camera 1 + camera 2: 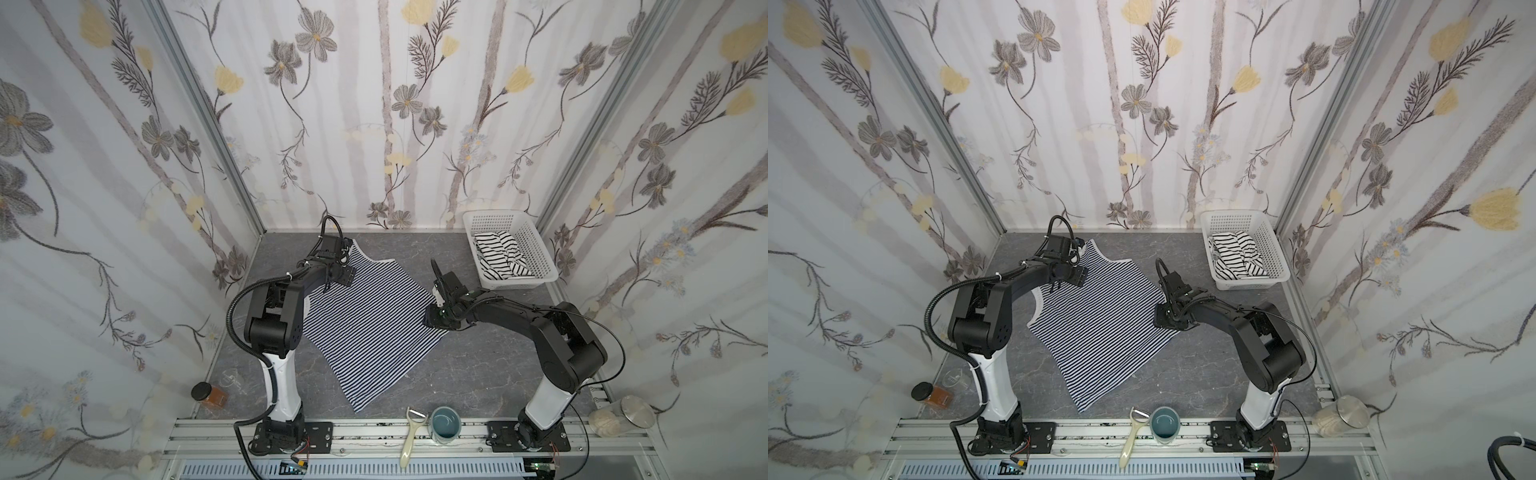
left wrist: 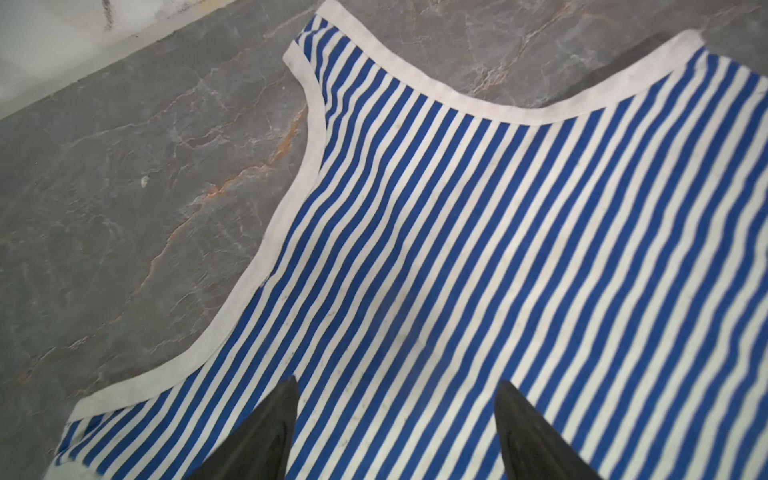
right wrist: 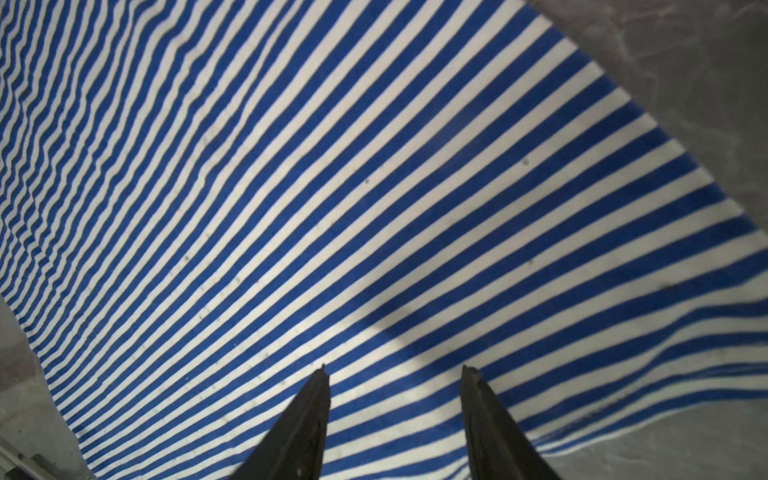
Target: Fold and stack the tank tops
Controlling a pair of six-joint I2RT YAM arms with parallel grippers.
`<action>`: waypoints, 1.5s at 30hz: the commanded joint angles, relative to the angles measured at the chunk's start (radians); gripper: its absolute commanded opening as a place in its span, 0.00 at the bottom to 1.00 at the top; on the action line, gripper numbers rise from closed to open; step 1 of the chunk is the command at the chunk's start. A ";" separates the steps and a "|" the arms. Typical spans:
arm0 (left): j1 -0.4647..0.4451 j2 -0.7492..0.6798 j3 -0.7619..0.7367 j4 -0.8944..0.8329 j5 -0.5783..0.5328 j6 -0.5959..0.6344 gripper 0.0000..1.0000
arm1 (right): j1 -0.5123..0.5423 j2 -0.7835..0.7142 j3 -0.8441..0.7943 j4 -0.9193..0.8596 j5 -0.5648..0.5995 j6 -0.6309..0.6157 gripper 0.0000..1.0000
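You have the fine-striped tank top point(image 1: 365, 328) spread flat on the grey marbled tabletop point(image 1: 478, 365), inside a booth of floral wallpaper point(image 1: 395, 104). Your left gripper point(image 2: 397, 382) stands wide apart over its shoulder end. Your right gripper point(image 3: 394, 368) is partly apart at its right edge. Both are empty, though tip contact is hard to judge. The wide-striped tank top point(image 1: 498, 253) lies crumpled in the white basket point(image 1: 536, 241) at the far right corner.

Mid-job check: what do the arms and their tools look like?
The left arm and right arm are mostly black with rounded joints, a white lower link and a black base plate. A ribbed black hose loops along the left one; a thin black cable trails off the right. The left tool and right tool have matte black fingers tapering to points.
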 commanded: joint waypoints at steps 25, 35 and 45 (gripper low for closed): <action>0.012 -0.013 -0.139 0.006 -0.097 -0.002 0.76 | -0.264 0.657 0.997 -0.347 0.016 -0.075 0.53; 0.013 -0.143 -0.208 0.009 -0.099 -0.071 0.76 | -0.214 0.491 0.933 -0.357 0.073 -0.146 0.54; -0.008 -0.083 -0.138 0.026 -0.015 -0.060 0.76 | -0.104 0.157 0.284 -0.056 0.051 -0.060 0.54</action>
